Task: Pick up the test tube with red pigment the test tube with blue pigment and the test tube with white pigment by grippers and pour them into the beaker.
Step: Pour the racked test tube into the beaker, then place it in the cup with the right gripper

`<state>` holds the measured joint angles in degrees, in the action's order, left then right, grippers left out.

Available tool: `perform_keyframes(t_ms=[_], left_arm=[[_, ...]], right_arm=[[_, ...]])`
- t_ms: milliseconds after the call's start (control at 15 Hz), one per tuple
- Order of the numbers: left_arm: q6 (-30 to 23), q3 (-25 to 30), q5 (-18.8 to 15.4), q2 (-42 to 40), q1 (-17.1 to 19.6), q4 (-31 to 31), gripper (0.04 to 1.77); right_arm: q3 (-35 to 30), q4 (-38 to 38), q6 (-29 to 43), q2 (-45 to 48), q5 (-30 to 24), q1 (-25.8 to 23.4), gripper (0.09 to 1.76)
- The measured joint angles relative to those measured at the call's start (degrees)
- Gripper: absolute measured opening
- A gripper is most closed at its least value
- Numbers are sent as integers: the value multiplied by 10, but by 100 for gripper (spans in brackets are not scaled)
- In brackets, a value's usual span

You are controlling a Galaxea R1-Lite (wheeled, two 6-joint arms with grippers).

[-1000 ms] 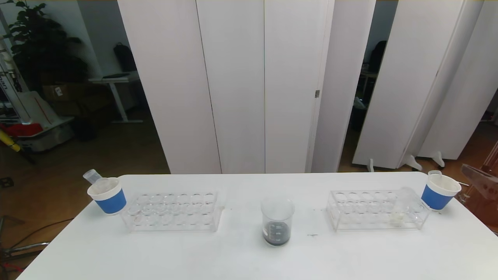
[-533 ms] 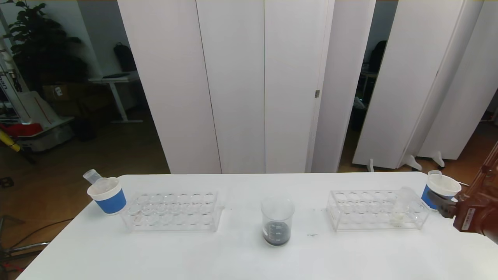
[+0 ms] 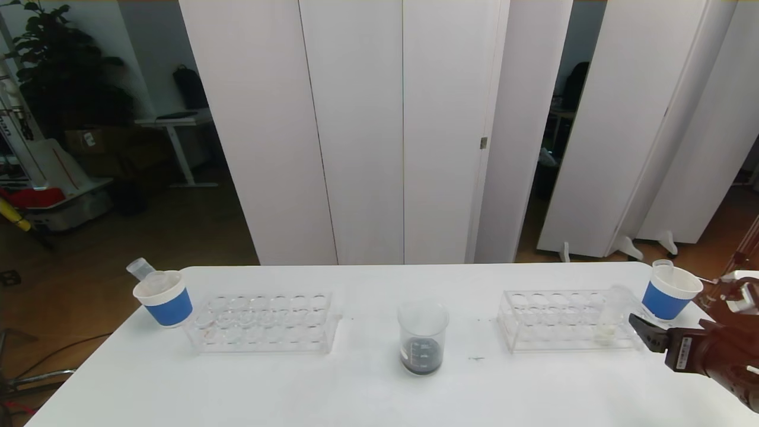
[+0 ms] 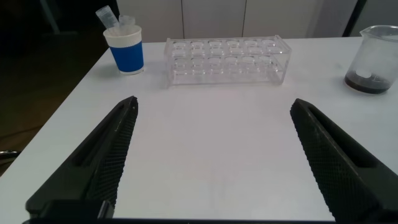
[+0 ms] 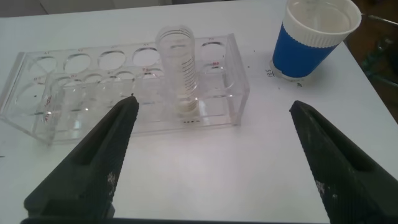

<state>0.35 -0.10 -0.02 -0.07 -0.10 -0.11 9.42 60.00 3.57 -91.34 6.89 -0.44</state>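
Observation:
The clear beaker (image 3: 421, 338) (image 4: 373, 59) stands mid-table with dark liquid at its bottom. The test tube with white pigment (image 3: 611, 317) (image 5: 178, 68) stands upright in the right clear rack (image 3: 557, 320) (image 5: 93, 93), near that rack's right end. My right gripper (image 3: 643, 329) (image 5: 214, 102) hovers low just right of and before that rack, open and empty, with the tube a short way beyond its fingertips. My left gripper (image 4: 214, 102) is open and empty over bare table, short of the left rack (image 3: 264, 323) (image 4: 227, 59). The test tubes with red and blue pigment are out of view.
A blue-sleeved paper cup (image 3: 165, 296) (image 4: 126, 46) with clear tubes stands at the table's far left. Another cup (image 3: 670, 290) (image 5: 314, 37) with a tube stands at the far right, close to my right arm. White panels stand behind the table.
My right arm has come in from the right edge and moved left and down to the right rack's end. Nothing on the table has moved.

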Motion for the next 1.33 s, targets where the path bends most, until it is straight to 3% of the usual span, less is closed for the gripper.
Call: perform_keyframes(t_ms=[1067,1333], left_arm=[[0,0,0,0,0,0,175],[0,0,0,0,0,0,175]], right_arm=[[74,192,-13,-233,2,41,175],[85,202,-22,-255,2,33,175]])
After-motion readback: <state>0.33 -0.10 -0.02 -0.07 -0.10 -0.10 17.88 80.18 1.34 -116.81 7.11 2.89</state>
